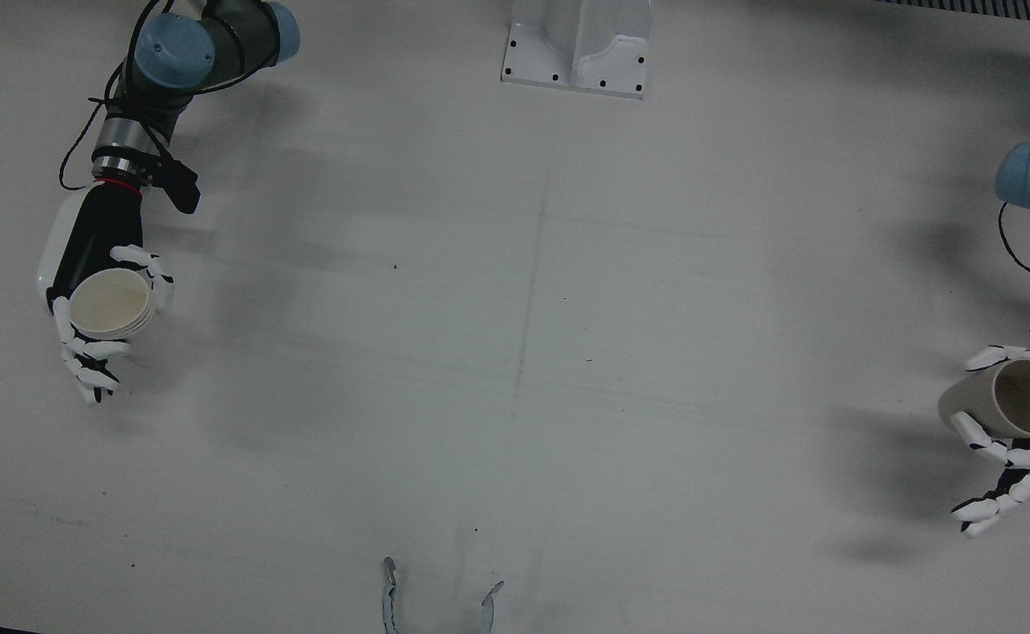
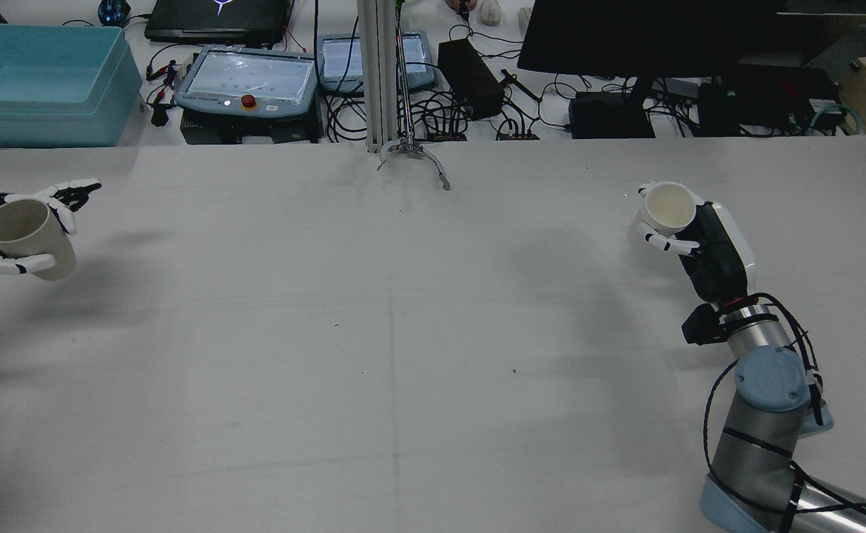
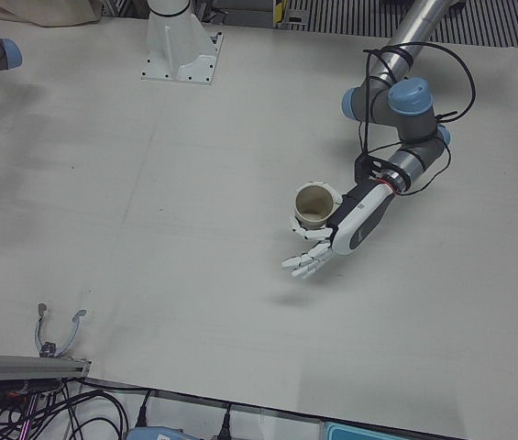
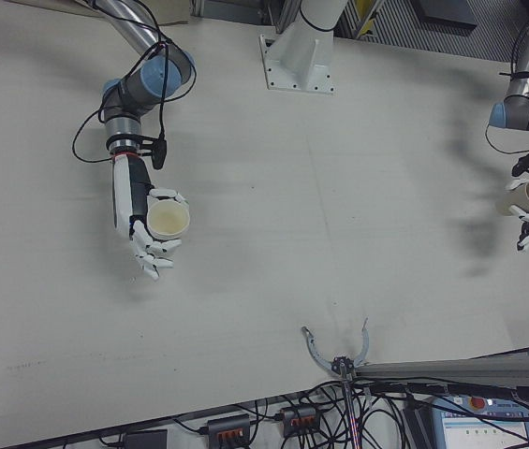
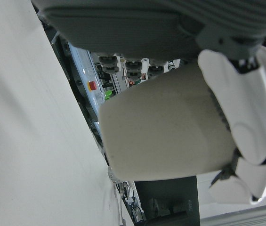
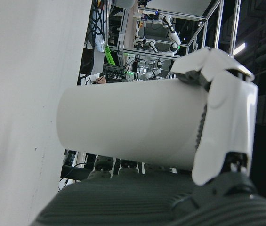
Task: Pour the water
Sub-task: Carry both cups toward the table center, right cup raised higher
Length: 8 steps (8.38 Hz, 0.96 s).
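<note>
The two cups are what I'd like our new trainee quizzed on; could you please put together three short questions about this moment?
1. True or false: both cups stand on the table.
2. Which hand holds the darker, beige cup?
A. left hand
B. right hand
C. neither
3. Fill in: in the rear view, the paler cup in the right hand has its mouth pointing ____.

Key: 1. False, each is held off the table, far apart at opposite sides. 2. A. 3. Upward, toward the camera; no water can be made out inside.
</note>
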Motion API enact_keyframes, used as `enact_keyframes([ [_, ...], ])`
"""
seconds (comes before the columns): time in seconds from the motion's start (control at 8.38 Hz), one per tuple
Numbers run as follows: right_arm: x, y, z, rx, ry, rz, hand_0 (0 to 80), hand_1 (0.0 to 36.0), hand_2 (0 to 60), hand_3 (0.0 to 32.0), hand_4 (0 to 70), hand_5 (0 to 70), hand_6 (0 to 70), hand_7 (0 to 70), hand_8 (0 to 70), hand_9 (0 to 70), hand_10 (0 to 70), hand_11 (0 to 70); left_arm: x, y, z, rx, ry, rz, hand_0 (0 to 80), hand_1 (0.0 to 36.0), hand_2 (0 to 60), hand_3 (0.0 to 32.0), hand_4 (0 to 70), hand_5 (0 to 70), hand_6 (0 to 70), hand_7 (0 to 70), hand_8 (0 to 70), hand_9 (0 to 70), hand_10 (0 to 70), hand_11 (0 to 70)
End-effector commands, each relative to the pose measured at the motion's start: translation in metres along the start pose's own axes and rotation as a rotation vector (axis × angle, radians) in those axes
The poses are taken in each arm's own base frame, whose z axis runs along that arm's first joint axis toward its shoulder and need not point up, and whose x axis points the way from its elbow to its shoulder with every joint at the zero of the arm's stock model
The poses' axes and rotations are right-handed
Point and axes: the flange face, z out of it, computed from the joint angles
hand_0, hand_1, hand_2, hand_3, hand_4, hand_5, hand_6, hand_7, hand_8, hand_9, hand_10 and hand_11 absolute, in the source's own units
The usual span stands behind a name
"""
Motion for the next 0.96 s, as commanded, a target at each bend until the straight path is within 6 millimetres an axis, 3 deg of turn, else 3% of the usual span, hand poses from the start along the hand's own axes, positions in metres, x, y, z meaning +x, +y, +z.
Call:
enact_keyframes([
  [0.0, -0.024, 0.049, 0.004, -0.033, -0.029, 0.037, 80.0, 36.0, 60.0, 0.0, 50.8, 70.0, 27.2, 47.6, 18.3, 27.2, 15.2, 26.1, -0.026, 0.113, 0.124, -0.112, -0.083, -0.038, 48.9, 34.1, 60.0, 0.0, 70.0, 49.1, 16.3, 20.0, 11.1, 11.2, 6.8, 10.6],
  [0.12, -0.028, 0.062, 0.004, -0.048, -0.034, 0.05, 80.0, 36.0, 60.0, 0.0, 49.7, 70.0, 27.3, 47.9, 18.2, 27.5, 15.2, 26.2, -0.055, 0.152, 0.156, -0.149, -0.127, -0.062, 51.5, 34.9, 60.0, 0.0, 70.0, 53.3, 19.8, 21.8, 13.6, 13.9, 8.4, 13.1],
  [0.24, -0.03, 0.073, 0.005, -0.063, -0.038, 0.047, 80.0, 36.0, 60.0, 0.0, 48.5, 70.0, 27.1, 47.6, 18.0, 27.2, 15.1, 26.1, -0.072, 0.188, 0.184, -0.173, -0.152, -0.078, 50.0, 33.0, 60.0, 0.0, 70.0, 51.9, 19.8, 21.6, 13.6, 13.8, 8.3, 12.7],
  [0.36, -0.03, 0.078, 0.006, -0.069, -0.038, 0.046, 80.0, 36.0, 60.0, 0.0, 46.7, 70.0, 27.0, 48.0, 17.6, 27.0, 14.8, 25.6, -0.088, 0.212, 0.2, -0.188, -0.176, -0.088, 49.7, 32.6, 60.0, 0.0, 70.0, 51.5, 19.5, 21.7, 13.0, 13.2, 8.0, 12.3],
  [0.48, -0.03, 0.082, 0.006, -0.074, -0.039, 0.051, 80.0, 36.0, 60.0, 0.0, 45.6, 70.0, 26.7, 47.8, 17.2, 26.5, 14.5, 25.1, -0.097, 0.232, 0.212, -0.213, -0.184, -0.071, 49.7, 32.5, 60.0, 0.0, 70.0, 51.3, 19.3, 21.5, 12.9, 13.1, 8.0, 12.2],
  [0.72, -0.048, 0.097, 0.01, -0.09, -0.068, 0.009, 80.0, 36.0, 60.0, 0.0, 44.2, 70.0, 26.1, 47.8, 16.3, 25.3, 13.6, 23.8, -0.153, 0.272, 0.219, -0.253, -0.255, -0.081, 48.9, 31.0, 60.0, 0.0, 70.0, 50.7, 19.1, 21.4, 12.7, 12.8, 7.6, 11.6],
  [0.84, -0.046, 0.103, 0.012, -0.096, -0.07, 0.004, 79.7, 36.0, 60.0, 0.0, 43.7, 70.0, 26.3, 48.4, 16.0, 24.9, 13.1, 23.0, -0.168, 0.278, 0.222, -0.256, -0.273, -0.088, 48.7, 30.2, 60.0, 0.0, 70.0, 50.3, 19.0, 21.2, 12.4, 12.5, 7.5, 11.3],
])
